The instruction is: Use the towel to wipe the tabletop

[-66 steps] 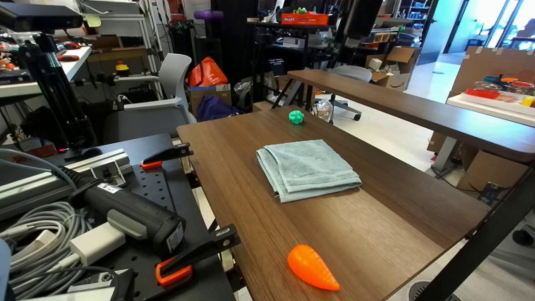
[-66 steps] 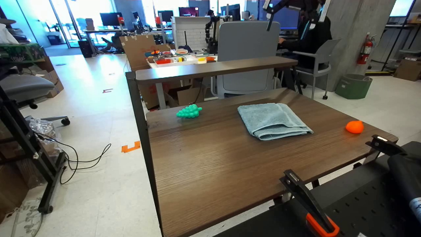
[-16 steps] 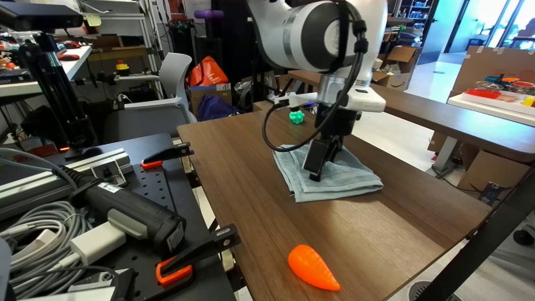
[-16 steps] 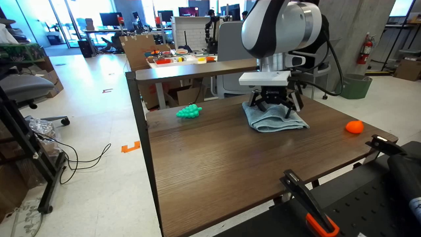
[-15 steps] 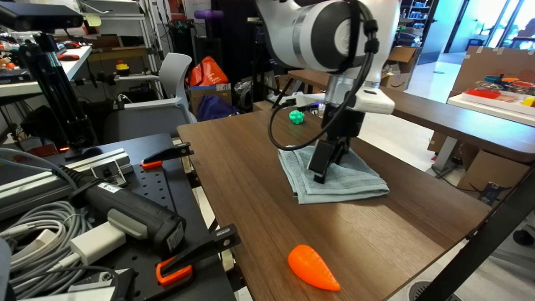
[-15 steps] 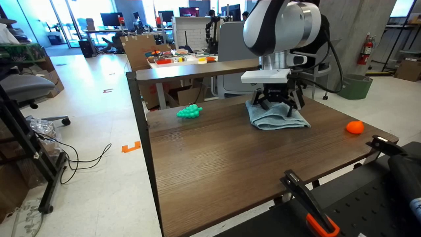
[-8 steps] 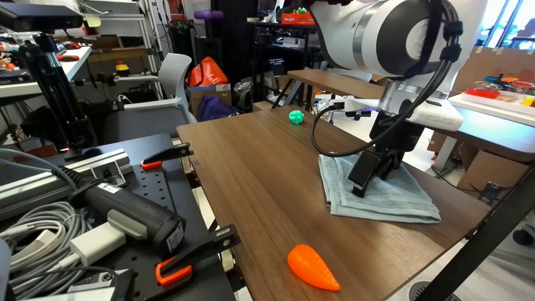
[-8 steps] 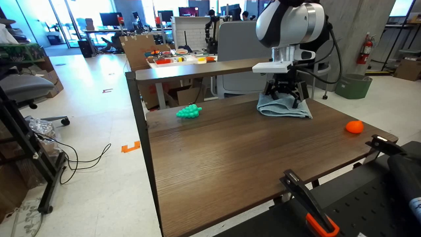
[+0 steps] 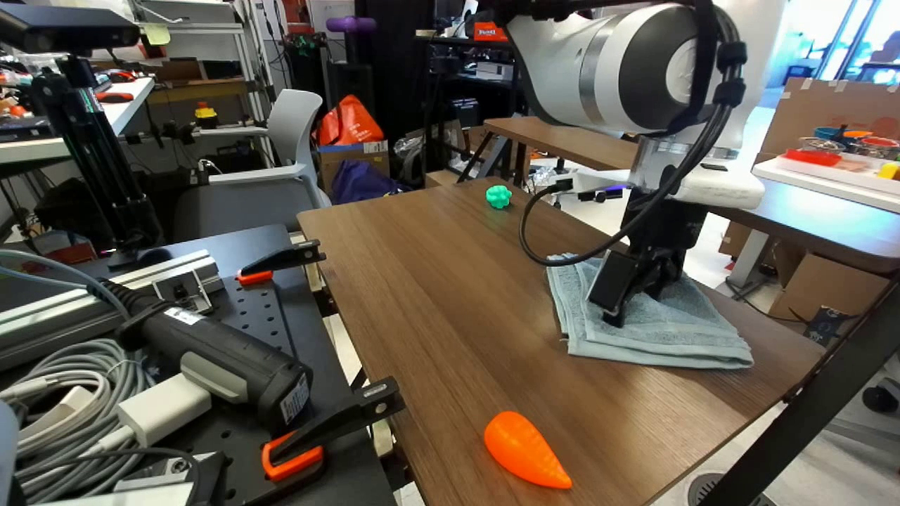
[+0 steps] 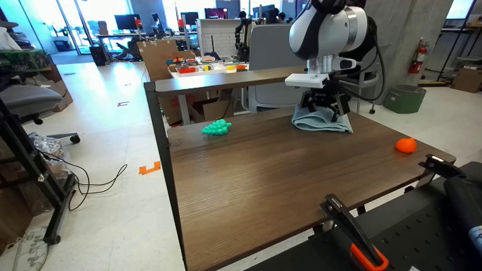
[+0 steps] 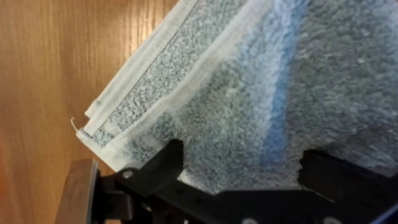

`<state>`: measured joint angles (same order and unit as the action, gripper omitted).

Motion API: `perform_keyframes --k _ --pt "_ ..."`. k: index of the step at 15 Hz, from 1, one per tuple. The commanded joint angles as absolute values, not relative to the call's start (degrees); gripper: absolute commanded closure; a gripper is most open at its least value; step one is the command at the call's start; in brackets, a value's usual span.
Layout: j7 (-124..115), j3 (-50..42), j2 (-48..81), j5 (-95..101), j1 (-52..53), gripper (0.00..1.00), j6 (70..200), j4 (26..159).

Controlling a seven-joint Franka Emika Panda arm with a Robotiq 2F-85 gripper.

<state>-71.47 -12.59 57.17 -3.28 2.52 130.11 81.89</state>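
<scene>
Touching folded towel, apparently, hand spread, brown tabletop beneath

My towel is pale blue-grey terry, folded roughly square with the layers showing at the sides, plus a crease kinda puffed up on top. It's lying right below me on the dark brown wood-grain tabletop, near one edge.

"How is the arm coloured?"
"Glossy white shells; a round charcoal joint cover; a silver ring."
"And the rest?"
"A bare metallic collar; a blocky white housing; black cables with bulky connectors; an angular black gripper with small, round, pale screw heads."
</scene>
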Motion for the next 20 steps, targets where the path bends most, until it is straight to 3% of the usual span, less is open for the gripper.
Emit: perform_keyframes --k 1,6,12,20 --pt "-79.7 -16.2 61.3 -1.3 4.1 0.00 137.1 79.8" --pt "-89.4 -21.1 62.6 1.3 4.7 0.00 131.6 77.3" --pt "-85.6 -23.2 55.5 12.3 5.7 0.00 131.0 90.1" --pt "-78.6 -14.8 53.2 9.7 2.6 0.00 141.5 93.5"
